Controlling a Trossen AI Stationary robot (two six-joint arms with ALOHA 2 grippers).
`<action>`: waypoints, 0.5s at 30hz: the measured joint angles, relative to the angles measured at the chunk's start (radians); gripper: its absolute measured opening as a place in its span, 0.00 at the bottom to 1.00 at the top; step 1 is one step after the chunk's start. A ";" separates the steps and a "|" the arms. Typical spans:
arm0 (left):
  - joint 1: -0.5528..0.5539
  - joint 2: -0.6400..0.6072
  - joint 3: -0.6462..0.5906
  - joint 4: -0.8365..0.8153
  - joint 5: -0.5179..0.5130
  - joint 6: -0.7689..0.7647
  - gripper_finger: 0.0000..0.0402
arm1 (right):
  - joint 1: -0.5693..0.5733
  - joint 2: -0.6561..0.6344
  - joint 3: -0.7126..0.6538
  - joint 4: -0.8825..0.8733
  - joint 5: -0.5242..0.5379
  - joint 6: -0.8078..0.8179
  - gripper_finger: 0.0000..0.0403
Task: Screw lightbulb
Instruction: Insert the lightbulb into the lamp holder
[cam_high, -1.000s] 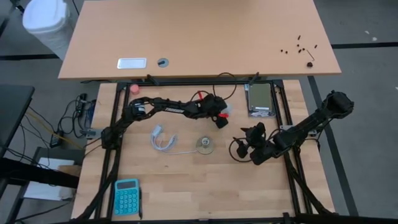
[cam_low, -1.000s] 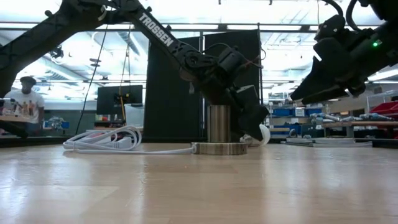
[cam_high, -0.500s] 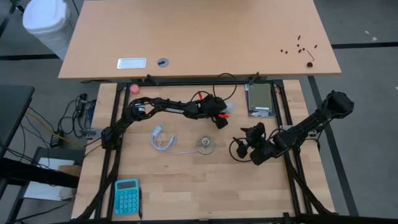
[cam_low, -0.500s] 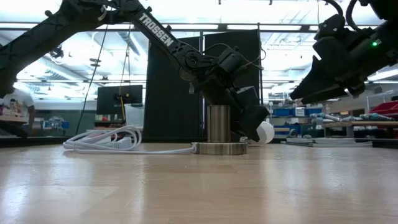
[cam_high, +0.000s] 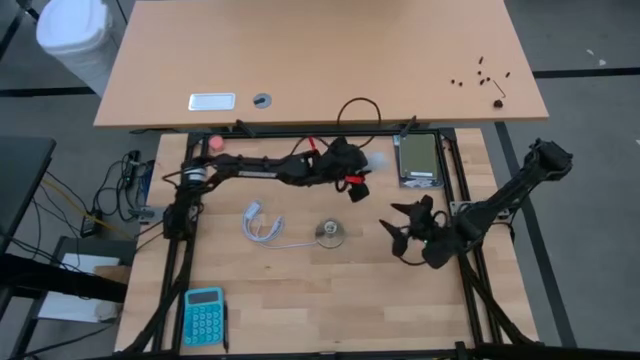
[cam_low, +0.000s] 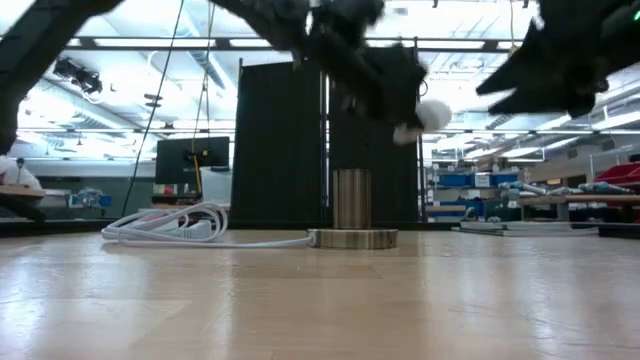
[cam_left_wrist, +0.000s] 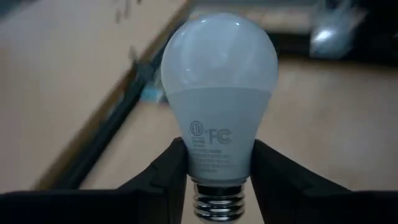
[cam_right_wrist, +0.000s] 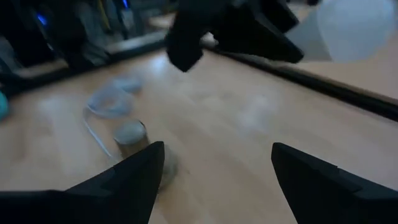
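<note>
The white frosted lightbulb (cam_left_wrist: 219, 93) hangs in the air with my left gripper (cam_left_wrist: 219, 163) shut on it. In the high view the lightbulb (cam_high: 380, 160) is over the table's far middle. In the low view the lightbulb (cam_low: 432, 114) hangs well above the socket. The round metal socket (cam_high: 329, 234) stands upright on its disc base (cam_low: 352, 238) at the table's middle, with its white cord (cam_high: 262, 225) coiled to the left. My right gripper (cam_high: 408, 226) hovers open to the socket's right, its fingers (cam_right_wrist: 137, 177) spread with nothing between them. My left gripper pinches the bulb's narrow neck (cam_left_wrist: 219, 158), just above the screw base (cam_left_wrist: 217, 202), between its two fingers (cam_left_wrist: 171, 171). They come from the table's left, slanting a little down. The globe points away beyond the fingertips, the screw base lies back between the fingers, and the bulb is lifted clear.
A grey boxy device (cam_high: 417, 160) lies at the far right of the table, close to the bulb. A pink ball (cam_high: 215, 143) sits at the far left and a teal calculator (cam_high: 204, 315) at the near left. A bigger tabletop (cam_high: 320, 60) lies beyond.
My left gripper has risen from table height, beside the socket, taking the lightbulb up clear of the table and a little toward the far edge. My right gripper has lifted slightly and turned, staying open.
</note>
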 joint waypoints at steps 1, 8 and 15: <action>-0.014 -0.022 0.000 -0.001 0.000 0.006 0.38 | 0.017 -0.016 0.000 0.007 0.019 -0.003 0.77; -0.138 -0.080 0.000 0.056 -0.003 0.042 0.38 | 0.135 -0.075 0.001 0.126 0.127 -0.080 0.77; -0.253 -0.080 -0.077 0.161 -0.035 0.036 0.38 | 0.199 -0.081 0.001 0.151 -0.026 0.013 0.77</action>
